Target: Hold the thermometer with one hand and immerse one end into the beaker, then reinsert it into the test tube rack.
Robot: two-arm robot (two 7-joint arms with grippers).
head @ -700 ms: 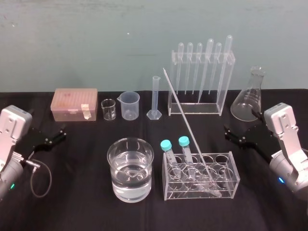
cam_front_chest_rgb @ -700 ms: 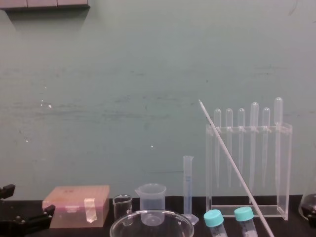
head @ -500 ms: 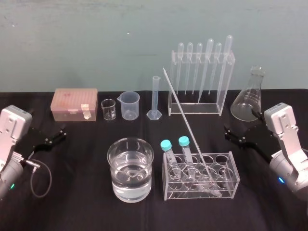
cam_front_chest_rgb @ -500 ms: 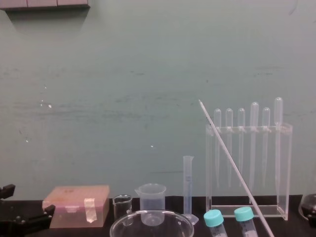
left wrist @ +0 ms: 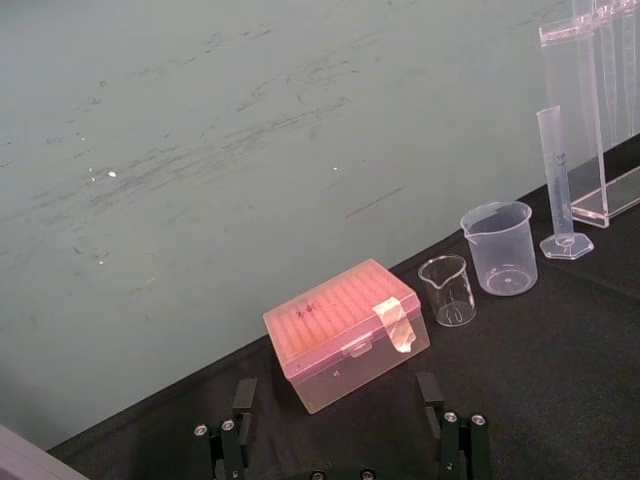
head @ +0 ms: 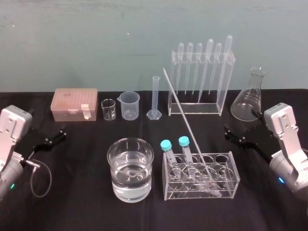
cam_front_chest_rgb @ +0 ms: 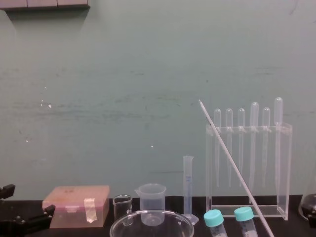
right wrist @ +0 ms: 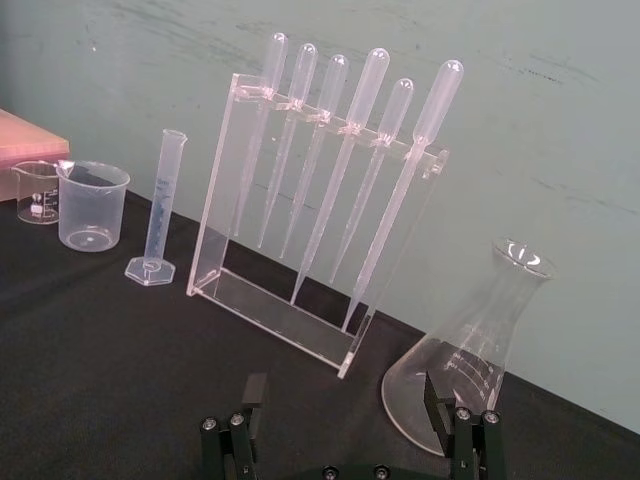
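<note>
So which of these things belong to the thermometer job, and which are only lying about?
Job: thermometer, beaker, test tube rack, left gripper and right gripper, both open, parked.
Lying about: pink box, tiny glass beaker, plastic beaker, measuring cylinder, pipette stand, flask.

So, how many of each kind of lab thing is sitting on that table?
Pipettes: 6
Beakers: 3
Capped tubes: 2
Racks: 2
Measuring cylinder: 1
Conical flask: 1
Thermometer: 1
Pink box: 1
Total: 17
</note>
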